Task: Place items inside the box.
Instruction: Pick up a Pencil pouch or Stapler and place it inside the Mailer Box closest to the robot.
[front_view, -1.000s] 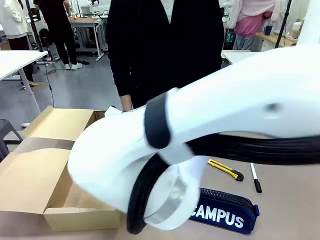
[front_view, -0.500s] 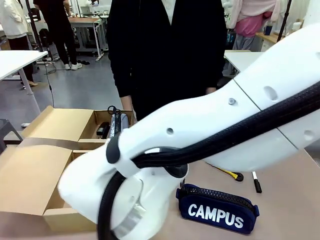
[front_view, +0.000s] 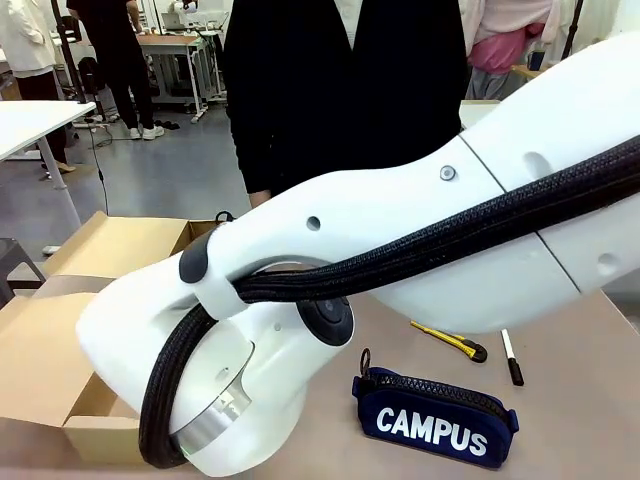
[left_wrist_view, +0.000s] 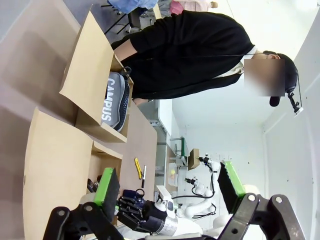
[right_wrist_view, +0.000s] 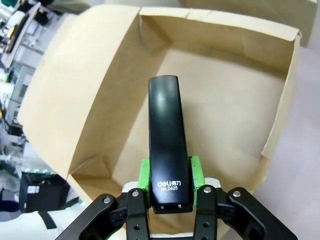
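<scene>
The right pincer clamps the black stapler by its near end between green pads. The stapler is long and glossy, rounded at the far tip, with white "deli No.0425" print near the grip. It hangs over the open cardboard box. The left pincer stands wide and empty.

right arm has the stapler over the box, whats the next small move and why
Probably let it go into the box: the right gripper is shut on the black stapler, which hangs over the open box, with bare cardboard floor beneath it.
</scene>
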